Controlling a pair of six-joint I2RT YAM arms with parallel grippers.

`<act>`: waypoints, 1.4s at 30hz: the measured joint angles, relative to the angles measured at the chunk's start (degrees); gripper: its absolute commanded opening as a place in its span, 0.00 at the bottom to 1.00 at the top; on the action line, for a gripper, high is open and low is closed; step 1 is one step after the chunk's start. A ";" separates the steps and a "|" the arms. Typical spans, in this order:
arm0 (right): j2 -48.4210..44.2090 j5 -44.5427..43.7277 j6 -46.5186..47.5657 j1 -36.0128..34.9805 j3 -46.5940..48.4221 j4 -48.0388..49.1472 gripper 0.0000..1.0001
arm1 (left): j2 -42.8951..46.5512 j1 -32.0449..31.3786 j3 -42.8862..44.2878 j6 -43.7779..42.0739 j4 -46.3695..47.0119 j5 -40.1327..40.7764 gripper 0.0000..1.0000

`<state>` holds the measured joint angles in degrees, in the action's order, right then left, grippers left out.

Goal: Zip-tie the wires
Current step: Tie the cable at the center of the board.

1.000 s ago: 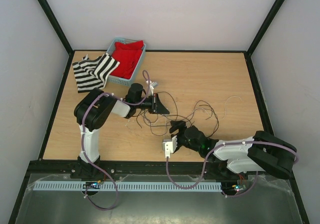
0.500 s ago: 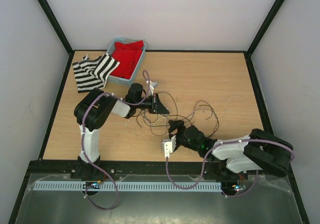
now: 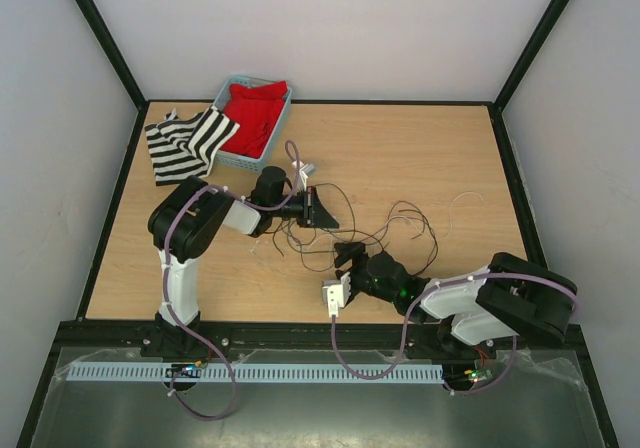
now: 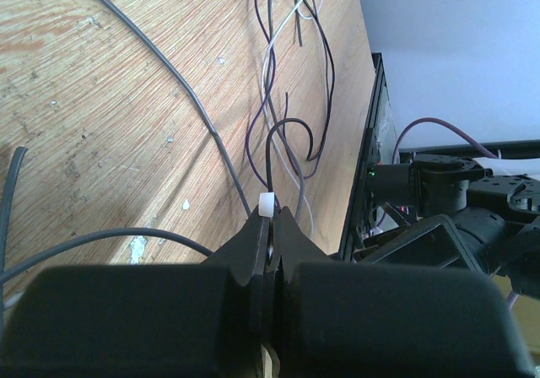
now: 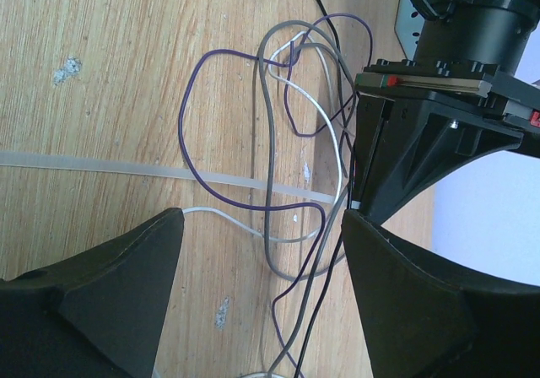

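Pale wooden table [image 3: 420, 148] is carrying the whole job, with both arms reaching in toward its middle from the near edge. On one side the left gripper [image 4: 267, 216] is pinching tight on a small white end of the zip tie [image 4: 267, 203]. Just beside it the right gripper [image 5: 263, 226] is hanging spread wide, gripping nothing and looking down on the tangle. Around and beyond both, the wires [image 5: 268, 142] are looping loosely over the wood, purple, grey and white strands crossing one another. From the left gripper's tips the zip tie [image 5: 101, 167] is running out flat across the wood as a pale strip, crossing those loops. In the right wrist view its long axis is lying along the line from one finger to the other, just ahead of the fingertips. That free length is sitting nearer the right gripper, so grabbing it is probably calling for a wrist turn first.
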<state>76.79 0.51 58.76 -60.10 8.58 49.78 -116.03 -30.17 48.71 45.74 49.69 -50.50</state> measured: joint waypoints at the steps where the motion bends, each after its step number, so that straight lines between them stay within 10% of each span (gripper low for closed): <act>1: 0.17 0.09 -0.02 0.00 0.00 0.22 0.86 | 0.00 0.00 0.00 -0.02 0.00 0.00 0.00; 42: 3.98 -0.61 1.97 -0.42 0.72 3.96 0.90 | 0.00 -0.02 0.11 0.50 -1.42 -0.44 0.00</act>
<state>80.77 -0.10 60.73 -60.51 9.30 53.74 -116.03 -30.20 48.82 46.24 48.27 -50.94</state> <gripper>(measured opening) 0.892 0.002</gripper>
